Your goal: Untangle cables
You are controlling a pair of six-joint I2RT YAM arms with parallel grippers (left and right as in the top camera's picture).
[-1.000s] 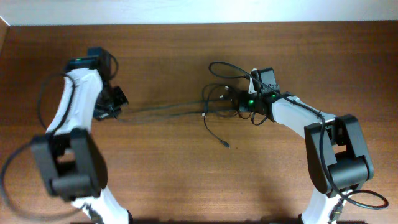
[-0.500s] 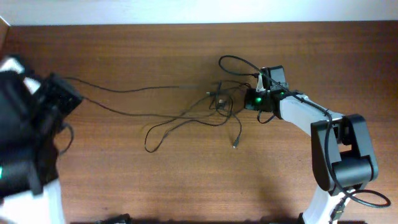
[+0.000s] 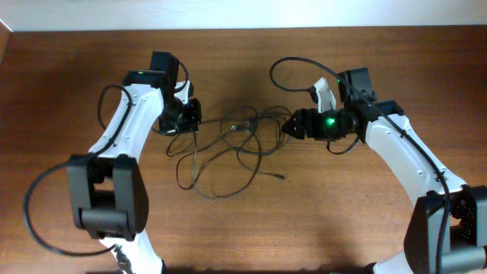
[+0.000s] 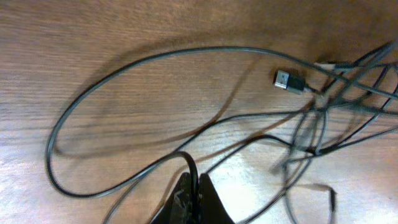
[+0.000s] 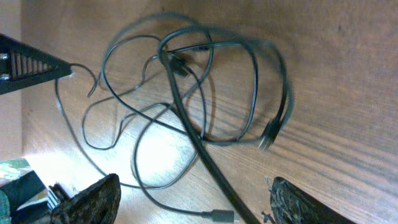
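Observation:
The cables [image 3: 245, 128] lie as a loose dark tangle in the middle of the wooden table, with slack loops trailing toward the front [image 3: 199, 176]. My left gripper [image 3: 189, 120] sits at the tangle's left end. In the left wrist view it [image 4: 195, 182] is shut on one thin cable, and a small plug [image 4: 288, 81] lies beyond it. My right gripper [image 3: 289, 125] points at the tangle from the right. Its fingers [image 5: 93, 199] stand wide apart, and a cable [image 5: 186, 124] runs loose between them, touching neither finger. A plug end [image 5: 217, 216] lies there too.
The table's back edge meets a pale wall strip [image 3: 243, 14]. Both arm bases stand at the front corners [image 3: 106, 213] [image 3: 445, 228]. A thicker black lead [image 3: 283, 67] arcs up behind the right wrist. The left gripper's tip [image 5: 31, 65] shows at the right wrist view's upper left.
My right gripper has opened and risen. The left arm swung far left, then came back to the centre. The stretched cables now lie slack in loops.

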